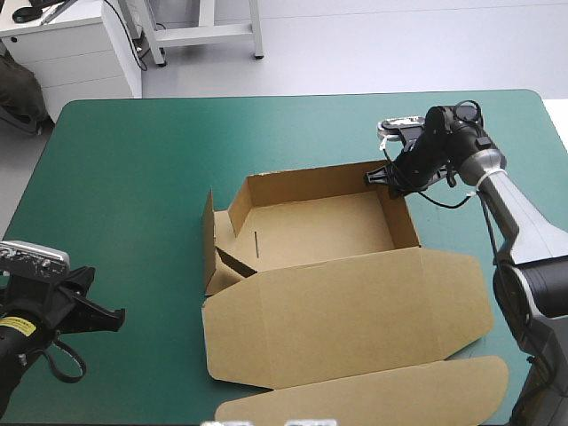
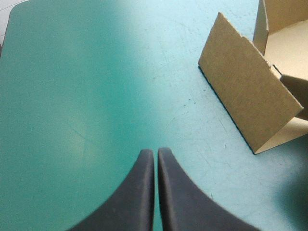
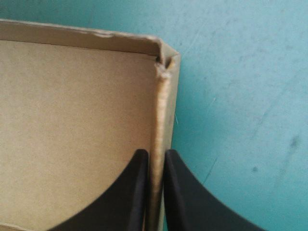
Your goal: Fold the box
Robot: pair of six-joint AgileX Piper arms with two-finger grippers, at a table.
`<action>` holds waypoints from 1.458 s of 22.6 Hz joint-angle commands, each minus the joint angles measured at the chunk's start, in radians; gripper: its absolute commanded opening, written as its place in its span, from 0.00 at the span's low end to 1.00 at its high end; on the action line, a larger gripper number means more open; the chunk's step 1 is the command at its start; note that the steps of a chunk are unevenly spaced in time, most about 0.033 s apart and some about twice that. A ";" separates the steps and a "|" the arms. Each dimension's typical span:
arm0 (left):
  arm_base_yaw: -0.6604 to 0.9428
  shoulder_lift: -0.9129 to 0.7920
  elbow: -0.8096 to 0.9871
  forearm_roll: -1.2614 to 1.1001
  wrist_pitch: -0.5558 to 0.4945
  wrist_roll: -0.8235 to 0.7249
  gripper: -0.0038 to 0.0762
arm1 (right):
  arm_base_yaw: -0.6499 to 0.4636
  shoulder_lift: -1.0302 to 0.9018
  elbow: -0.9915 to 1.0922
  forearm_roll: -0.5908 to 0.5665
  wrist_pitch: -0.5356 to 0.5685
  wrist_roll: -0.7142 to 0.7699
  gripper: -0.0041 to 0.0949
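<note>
The brown box [image 1: 319, 232] stands mid-table as an open tray with raised walls. Its lid [image 1: 355, 315] lies flat toward the near edge. My right gripper [image 1: 380, 175] is at the tray's far right corner. In the right wrist view its black fingers [image 3: 136, 190] straddle the box's right wall [image 3: 160, 115], one finger inside, one outside. My left gripper [image 1: 114, 317] hovers near the table's front left, well away from the box. Its fingers [image 2: 144, 190] meet over bare teal-green cover; the box's left wall [image 2: 245, 103] stands ahead and to one side.
The lid's long tuck flap [image 1: 373, 395] reaches the near edge. A loose flap [image 1: 235, 262] leans inward at the tray's left end. Bare teal-green cover [image 1: 115, 186] spreads left of the box and beyond it to the far edge.
</note>
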 commanded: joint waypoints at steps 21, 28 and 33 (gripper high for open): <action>-0.001 0.005 -0.025 -0.018 -0.063 -0.006 0.06 | -0.002 -0.297 0.019 -0.024 0.097 -0.052 0.87; -0.001 0.005 -0.025 -0.018 -0.063 -0.006 0.06 | -0.002 -0.142 0.049 0.025 0.051 -0.065 0.87; -0.001 0.005 -0.025 -0.018 -0.063 -0.006 0.06 | -0.002 -0.084 0.049 0.028 0.046 -0.061 0.85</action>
